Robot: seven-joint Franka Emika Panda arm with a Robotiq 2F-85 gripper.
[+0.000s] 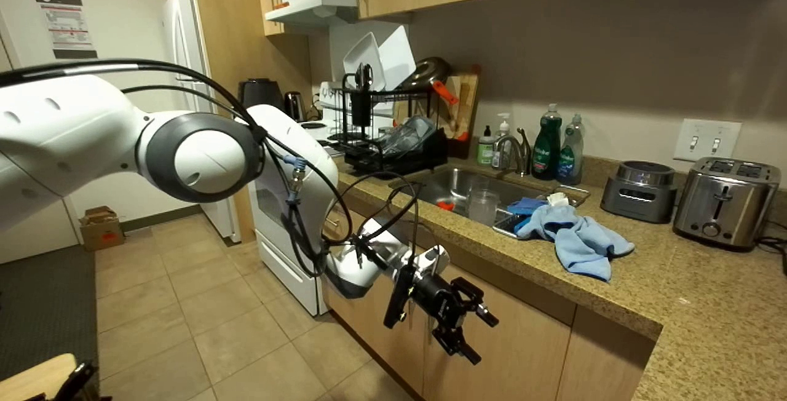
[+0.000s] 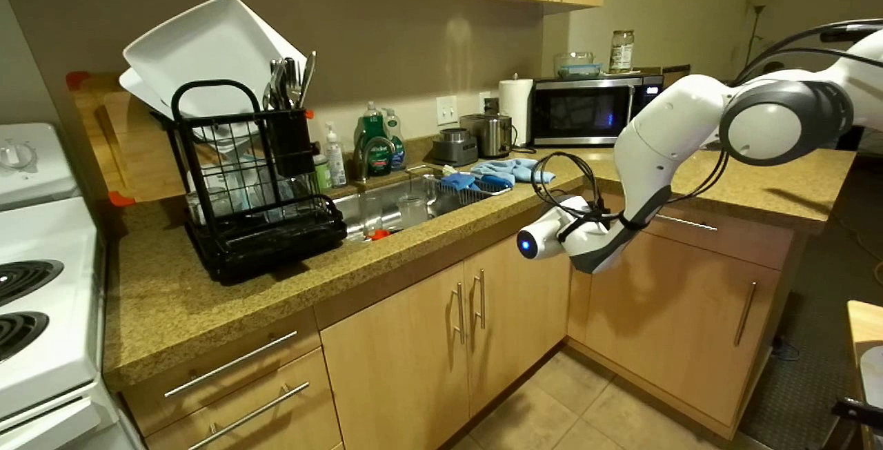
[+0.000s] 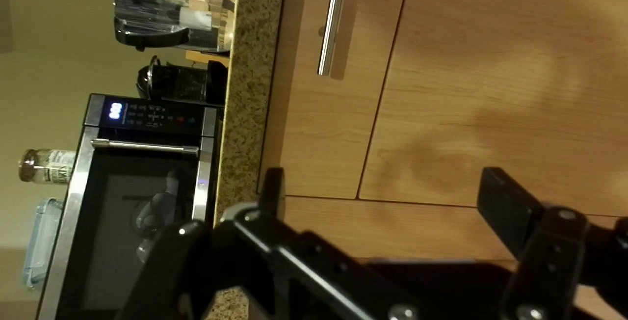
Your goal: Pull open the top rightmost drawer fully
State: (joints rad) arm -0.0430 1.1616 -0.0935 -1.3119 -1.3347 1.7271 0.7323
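The top rightmost drawer (image 2: 752,244) sits flush in the cabinet under the right-hand counter, its metal bar handle (image 2: 686,222) partly behind the arm. Seen sideways in the wrist view, the drawer front (image 3: 326,138) lies between the counter edge and a larger door, with its handle (image 3: 333,20) toward the top. My gripper (image 3: 380,187) is open with nothing between its fingers, pointing at the cabinet face beside the drawer's end and apart from the handle. An exterior view shows the gripper (image 1: 481,336) below counter height, in front of the sink cabinet. The arm's wrist hides it in the opposite exterior view.
The granite counter (image 1: 553,284) overhangs the cabinets near the gripper. Below the drawer is a cabinet door (image 2: 662,312) with a vertical handle. Sink cabinet doors (image 2: 400,346) with bar handles meet it at the corner. A microwave (image 3: 142,202) stands on the counter above.
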